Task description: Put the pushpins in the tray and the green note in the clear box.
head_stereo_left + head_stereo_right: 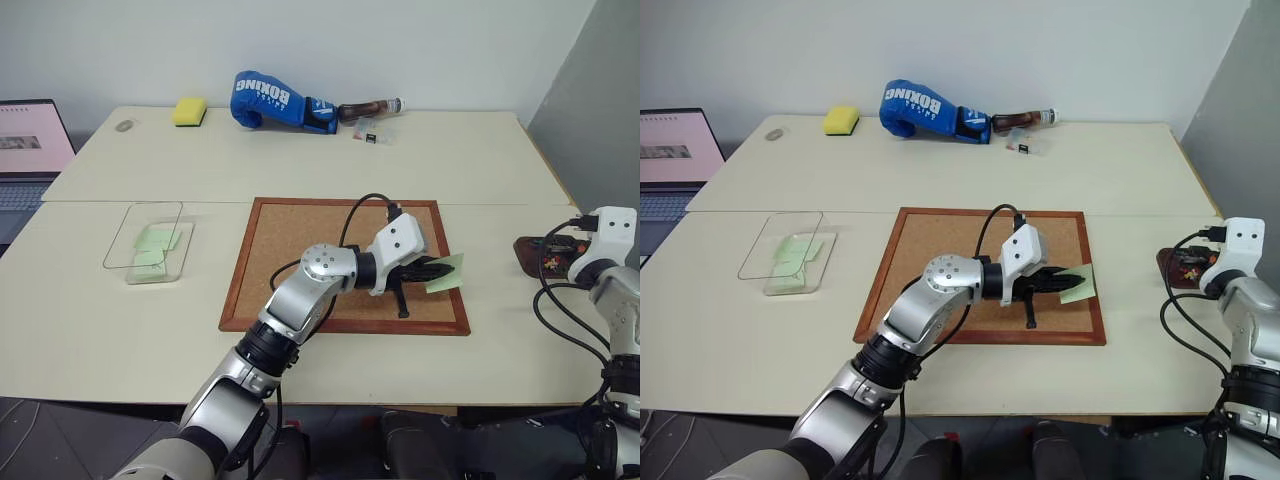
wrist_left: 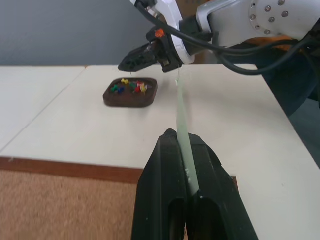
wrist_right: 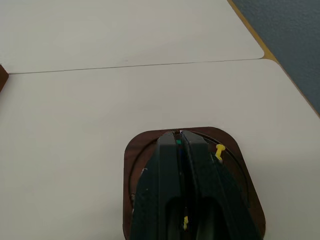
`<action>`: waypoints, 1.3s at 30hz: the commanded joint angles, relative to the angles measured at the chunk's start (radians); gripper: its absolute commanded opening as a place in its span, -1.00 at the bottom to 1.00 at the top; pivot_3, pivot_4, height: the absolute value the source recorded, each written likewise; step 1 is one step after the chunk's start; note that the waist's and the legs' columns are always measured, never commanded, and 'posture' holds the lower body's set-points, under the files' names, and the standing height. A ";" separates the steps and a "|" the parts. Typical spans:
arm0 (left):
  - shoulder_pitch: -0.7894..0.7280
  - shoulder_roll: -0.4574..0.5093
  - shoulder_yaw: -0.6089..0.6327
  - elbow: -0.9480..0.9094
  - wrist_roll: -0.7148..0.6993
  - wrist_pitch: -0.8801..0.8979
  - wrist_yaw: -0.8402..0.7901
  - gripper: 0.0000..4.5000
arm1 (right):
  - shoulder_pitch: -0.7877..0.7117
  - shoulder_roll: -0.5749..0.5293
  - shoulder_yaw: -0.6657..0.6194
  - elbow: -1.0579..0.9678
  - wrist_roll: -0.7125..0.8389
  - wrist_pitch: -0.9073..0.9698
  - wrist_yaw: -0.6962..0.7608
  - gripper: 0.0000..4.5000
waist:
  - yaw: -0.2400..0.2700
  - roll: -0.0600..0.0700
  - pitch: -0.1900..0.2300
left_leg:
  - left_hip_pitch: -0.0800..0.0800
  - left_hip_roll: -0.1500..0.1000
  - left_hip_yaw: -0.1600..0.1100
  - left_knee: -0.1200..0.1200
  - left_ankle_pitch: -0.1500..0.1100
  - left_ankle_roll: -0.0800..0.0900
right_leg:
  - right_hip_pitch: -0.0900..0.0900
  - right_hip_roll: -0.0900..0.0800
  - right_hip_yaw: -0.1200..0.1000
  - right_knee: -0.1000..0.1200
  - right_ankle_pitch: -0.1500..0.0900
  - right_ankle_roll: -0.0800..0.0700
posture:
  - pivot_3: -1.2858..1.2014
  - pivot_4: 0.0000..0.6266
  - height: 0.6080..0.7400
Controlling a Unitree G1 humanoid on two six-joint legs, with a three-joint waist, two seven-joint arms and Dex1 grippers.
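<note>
My left gripper [image 1: 438,270] is shut on the pale green note [image 1: 447,272], holding it by its edge over the corkboard's right side. In the left wrist view the note [image 2: 182,107] stands edge-on between the fingers. At the table's right edge sits the dark brown tray [image 2: 131,99], with several coloured pins in it. My right gripper [image 3: 178,134] hangs just above the tray [image 3: 235,150], shut on a tiny green-headed pushpin [image 3: 178,142] at its fingertips. The clear box [image 1: 150,243] lies at the left of the table with pale green slips inside.
The wood-framed corkboard [image 1: 300,250] fills the table's middle. Along the back lie a blue boxing glove [image 1: 265,100], a yellow sponge [image 1: 189,110] and a small bottle [image 1: 372,107]. A laptop [image 1: 30,150] stands at the far left. The tray is near the table's right edge.
</note>
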 commanded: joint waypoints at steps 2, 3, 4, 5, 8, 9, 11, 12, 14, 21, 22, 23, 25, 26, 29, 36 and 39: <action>0.009 0.003 0.018 -0.071 -0.005 0.027 0.015 -0.99 | -0.046 -0.015 0.007 0.066 -0.011 -0.079 0.007 -0.89 | 0.000 0.000 0.000 | 0.000 0.000 0.000 0.000 0.000 0.000 | 0.000 0.000 0.000 0.000 0.000 0.000 | 0.03 -0.52 1.00; 0.012 0.005 0.018 -0.078 -0.006 0.033 0.016 -1.00 | -0.049 -0.015 0.009 0.077 -0.013 -0.088 0.004 -0.83 | 0.000 0.000 0.000 | 0.000 0.000 0.000 0.000 0.000 0.000 | 0.000 0.000 0.000 0.000 0.000 0.000 | 0.03 -0.52 1.00; 0.015 0.009 0.018 -0.085 -0.006 0.037 0.017 -1.00 | -0.050 -0.015 0.012 0.086 -0.017 -0.096 0.000 -0.77 | 0.000 0.000 0.000 | 0.000 0.000 0.000 0.000 0.000 0.000 | 0.000 0.000 0.000 0.000 0.000 0.000 | 0.03 -0.52 1.00; 0.018 0.012 0.017 -0.091 -0.006 0.040 0.017 -1.00 | -0.048 -0.015 0.016 0.094 -0.023 -0.109 -0.003 -0.69 | 0.000 0.000 0.000 | 0.000 0.000 0.000 0.000 0.000 0.000 | 0.000 0.000 0.000 0.000 0.000 0.000 | 0.03 -0.52 1.00; 0.023 0.020 0.017 -0.104 -0.008 0.048 0.016 -1.00 | -0.041 -0.014 0.026 0.111 -0.034 -0.141 -0.006 -0.34 | 0.000 0.000 0.000 | 0.000 0.000 0.000 0.000 0.000 0.000 | 0.000 0.000 0.000 0.000 0.000 0.000 | 0.03 -0.52 1.00; 0.024 0.023 0.017 -0.106 -0.008 0.050 0.015 -1.00 | -0.040 -0.013 0.025 0.113 -0.032 -0.146 -0.009 -0.23 | 0.000 0.000 0.000 | 0.000 0.000 0.000 0.000 0.000 0.000 | 0.000 0.000 0.000 0.000 0.000 0.000 | 0.03 -0.52 1.00; 0.022 0.025 0.018 -0.106 -0.008 0.053 0.013 -1.00 | -0.040 -0.015 0.023 0.122 -0.032 -0.158 -0.014 -0.06 | 0.000 0.000 0.000 | 0.000 0.000 0.000 0.000 0.000 0.000 | 0.000 0.000 0.000 0.000 0.000 0.000 | 0.03 -0.52 1.00; 0.021 0.027 0.018 -0.105 -0.007 0.052 0.012 -1.00 | -0.039 -0.016 0.024 0.127 -0.033 -0.163 -0.017 0.03 | -0.001 0.000 0.000 | 0.000 0.000 0.000 0.000 0.000 0.000 | 0.000 0.000 0.000 0.000 0.000 0.000 | 0.03 -0.52 1.00; 0.020 0.028 0.016 -0.102 -0.005 0.049 0.010 -1.00 | -0.039 -0.018 0.023 0.135 -0.036 -0.172 -0.021 0.25 | 0.000 0.000 0.000 | 0.000 0.000 0.000 0.000 0.000 0.000 | 0.000 0.000 0.000 0.000 0.000 0.000 | 0.03 -0.52 1.00; 0.015 0.031 0.034 -0.090 -0.012 0.053 0.016 -1.00 | -0.006 -0.025 0.016 0.051 -0.030 -0.185 -0.009 0.82 | 0.000 0.000 0.000 | 0.000 0.000 0.000 0.000 0.000 0.000 | 0.000 0.000 0.000 0.000 0.000 0.000 | 0.03 -0.52 1.00; 0.014 0.032 0.041 -0.088 -0.014 0.056 0.018 -1.00 | 0.004 -0.025 0.017 0.023 -0.028 -0.189 -0.003 0.82 | 0.000 0.000 0.000 | 0.000 0.000 0.000 0.000 0.000 0.000 | 0.000 0.000 0.000 0.000 0.000 0.000 | 0.03 -0.52 1.00; 0.012 0.035 0.053 -0.085 -0.016 0.058 0.025 -1.00 | 0.025 -0.027 0.025 -0.028 -0.026 -0.191 0.013 0.82 | 0.000 0.000 0.000 | 0.000 0.000 0.000 0.000 0.000 0.000 | 0.000 0.000 0.000 0.000 0.000 0.000 | 0.03 -0.52 1.00; 0.015 0.050 0.101 -0.081 -0.023 0.075 0.052 -1.00 | 0.103 -0.021 0.059 -0.234 0.007 -0.167 0.072 0.82 | -0.001 0.000 0.000 | 0.000 0.000 0.000 0.000 0.000 0.000 | 0.000 0.000 0.000 0.000 0.000 0.000 | 0.03 -0.52 1.00; 0.019 0.063 0.129 -0.081 -0.026 0.084 0.068 -1.00 | 0.136 -0.012 0.074 -0.348 0.042 -0.136 0.095 0.82 | 0.001 0.002 0.000 | 0.000 0.000 0.000 0.000 0.000 0.000 | 0.000 0.000 0.000 0.000 0.000 0.000 | 0.03 -0.52 1.00; 0.036 0.103 0.206 -0.075 -0.017 0.111 0.130 -1.00 | 0.189 0.007 0.115 -0.608 0.142 -0.032 0.119 0.82 | -0.012 0.003 0.000 | 0.001 0.001 0.000 0.000 0.000 0.000 | 0.000 0.001 0.000 0.001 0.000 0.000 | 0.03 -0.52 1.00; 0.051 0.154 0.433 -0.036 0.045 0.131 0.445 -1.00 | 0.092 0.071 0.263 -0.921 0.372 0.201 0.108 0.82 | -0.006 0.002 0.000 | 0.001 0.001 -0.002 0.001 0.000 0.000 | 0.000 0.001 -0.001 0.002 0.001 0.001 | 0.03 -0.52 1.00; 0.053 0.184 0.534 0.012 0.101 0.088 0.613 -1.00 | 0.014 0.109 0.325 -0.941 0.425 0.237 0.115 0.82 | 0.001 0.002 0.000 | 0.001 0.001 -0.003 0.002 0.000 0.000 | 0.001 0.001 -0.002 0.001 0.001 0.001 | 0.03 -0.52 1.00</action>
